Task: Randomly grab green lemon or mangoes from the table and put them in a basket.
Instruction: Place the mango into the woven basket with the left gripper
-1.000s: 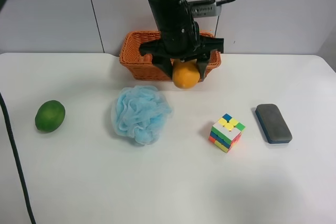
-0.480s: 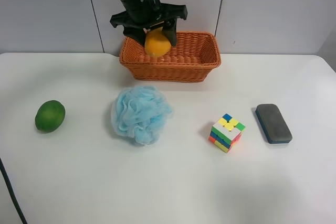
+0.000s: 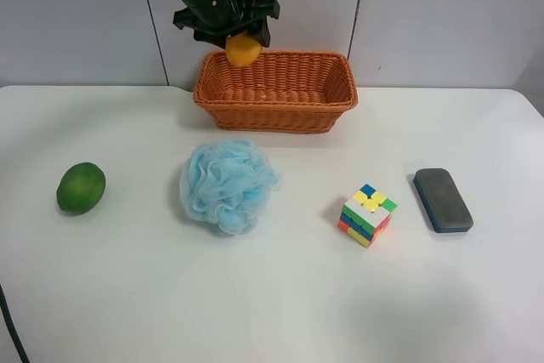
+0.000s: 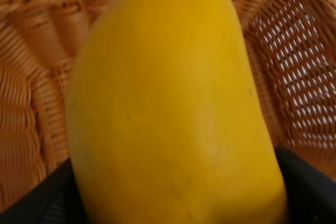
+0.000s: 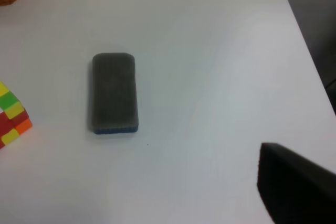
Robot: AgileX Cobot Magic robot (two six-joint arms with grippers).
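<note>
Overhead, left jaws clamp the mango [image 3: 243, 50] above the basket [image 3: 274, 113], white table [image 3: 280, 295] below; right jaws unclear.

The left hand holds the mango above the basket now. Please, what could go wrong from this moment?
1. The mango hangs in the left hand over the back corner of the basket, close to the rim, not over the middle. If released here, it may strike the rim and roll off behind.
2. It appears well above the basket floor, so a drop could bruise it or make it bounce out.
</note>
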